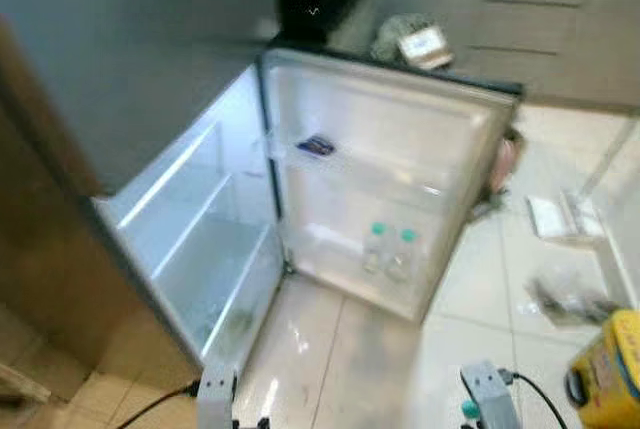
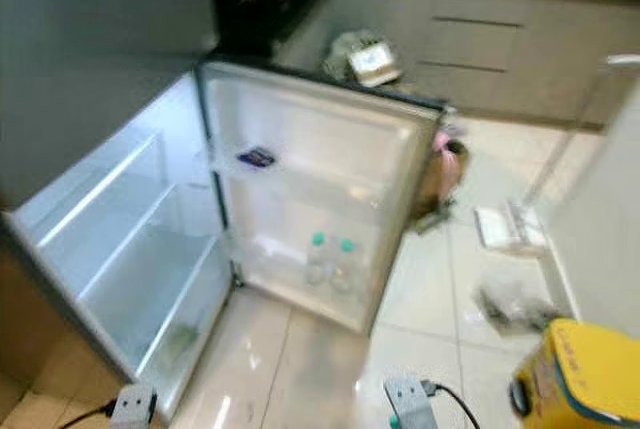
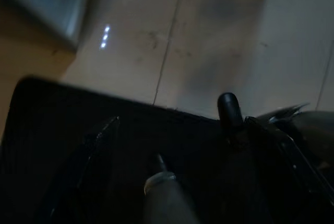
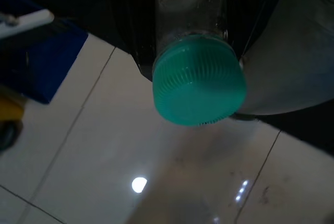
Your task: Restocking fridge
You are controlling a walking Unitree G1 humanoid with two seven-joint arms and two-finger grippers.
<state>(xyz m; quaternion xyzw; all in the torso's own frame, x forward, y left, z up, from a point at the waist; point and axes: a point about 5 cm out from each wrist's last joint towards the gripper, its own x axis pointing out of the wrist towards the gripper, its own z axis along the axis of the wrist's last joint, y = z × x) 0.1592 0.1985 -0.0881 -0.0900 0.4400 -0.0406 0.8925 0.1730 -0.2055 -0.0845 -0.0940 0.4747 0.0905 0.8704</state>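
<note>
At nine o'clock the fridge (image 1: 190, 239) stands open, its glassy shelves bare. The door (image 1: 380, 179) at centre carries two green-capped bottles (image 1: 388, 252) on its lower rack. The left gripper (image 3: 229, 110) hangs idle, fingers unclear. The right gripper (image 4: 193, 51) clamps a clear ribbed-cap bottle (image 4: 198, 80) at five o'clock; smooth plastic could slip onto glossy tile.

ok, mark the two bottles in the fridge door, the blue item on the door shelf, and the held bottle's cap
bottles (image 1: 388, 251), left eye view, between the two bodies
blue item (image 1: 316, 146), left eye view, its middle
green cap (image 4: 199, 81), right wrist view, ribbed top
</note>
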